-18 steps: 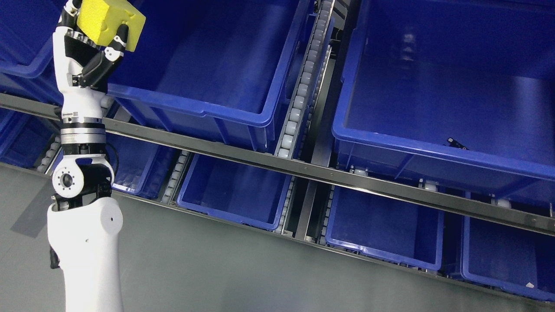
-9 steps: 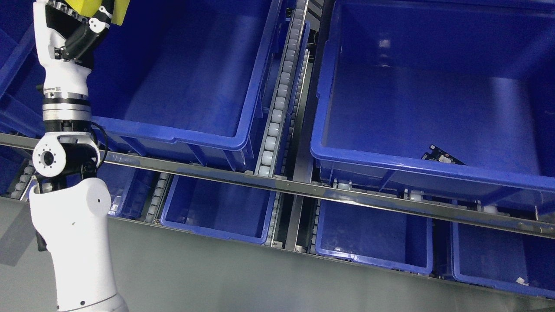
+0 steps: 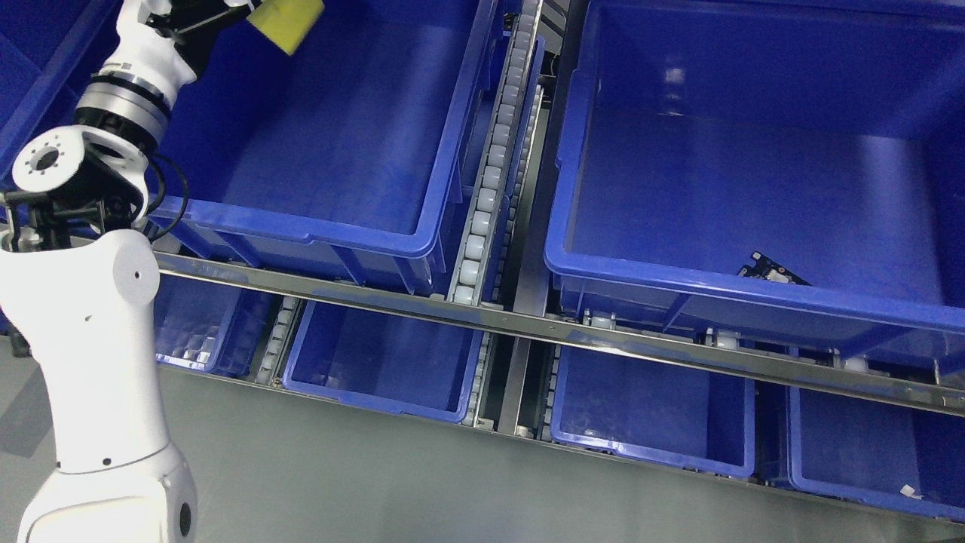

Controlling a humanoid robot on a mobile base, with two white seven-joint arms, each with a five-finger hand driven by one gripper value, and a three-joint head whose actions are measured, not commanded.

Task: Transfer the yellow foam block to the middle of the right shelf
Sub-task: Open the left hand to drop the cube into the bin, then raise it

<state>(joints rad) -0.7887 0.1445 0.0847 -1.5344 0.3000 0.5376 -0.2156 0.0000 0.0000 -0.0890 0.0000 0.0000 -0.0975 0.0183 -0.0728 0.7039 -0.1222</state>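
The left hand (image 3: 197, 13), at the top left edge, releases the foam block (image 3: 287, 21) above the left bin (image 3: 422, 241), with most of its fingers cut off by the frame. Rightward, a roller track (image 3: 486, 188) separates it from the right bin (image 3: 678, 290), which holds a small dark part (image 3: 770, 269).

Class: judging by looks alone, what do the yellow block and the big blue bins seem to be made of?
Yellow block: likely foam, with a matte, dull surface and no shine. Blue bins: apparently moulded plastic, smooth and semi-glossy, with light reflections on the walls and rounded rims.
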